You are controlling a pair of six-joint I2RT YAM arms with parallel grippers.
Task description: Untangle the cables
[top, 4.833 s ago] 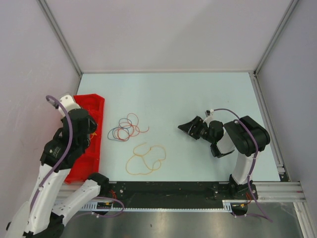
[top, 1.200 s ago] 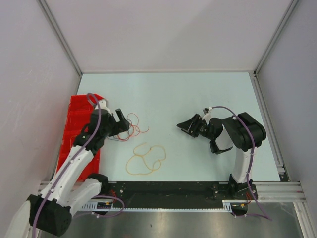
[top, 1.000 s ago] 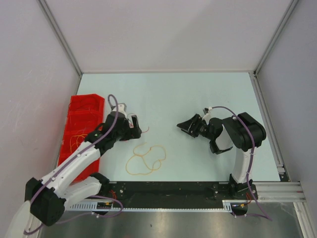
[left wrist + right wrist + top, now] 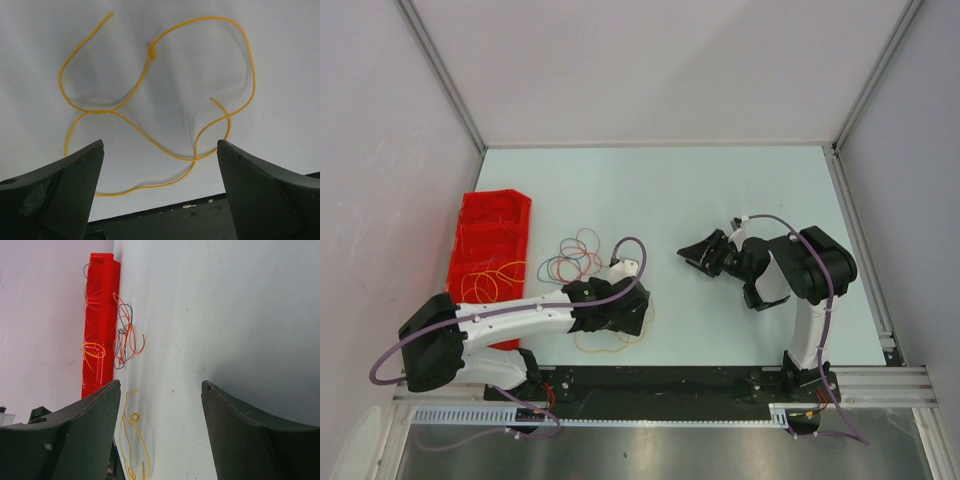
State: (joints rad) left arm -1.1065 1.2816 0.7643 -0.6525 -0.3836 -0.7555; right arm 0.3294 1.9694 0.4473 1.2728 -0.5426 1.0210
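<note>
A tangle of thin red, orange, black and blue cables [image 4: 575, 258] lies on the pale table next to the red bin [image 4: 480, 228]. A separate yellow cable [image 4: 150, 52] lies in loose loops near the front edge, with a small knot in it. My left gripper [image 4: 632, 315] hovers right over that yellow cable [image 4: 605, 350], its fingers [image 4: 75, 185] spread wide and nothing between them. Right of centre, my right gripper [image 4: 705, 255] is open and empty, pointing left toward the tangle [image 4: 125, 340]. The yellow cable [image 4: 132, 440] also shows low in the right wrist view.
The red bin [image 4: 100, 315] stands along the left wall with an orange cable [image 4: 492, 280] coiled inside. The table's dark front rail [image 4: 200, 215] runs just below the yellow loops. Grey walls close in the table at left, back and right.
My left arm has swung from the tangle rightward and toward the front edge, now over the yellow cable. The tangle is uncovered again. The right arm has not moved.
</note>
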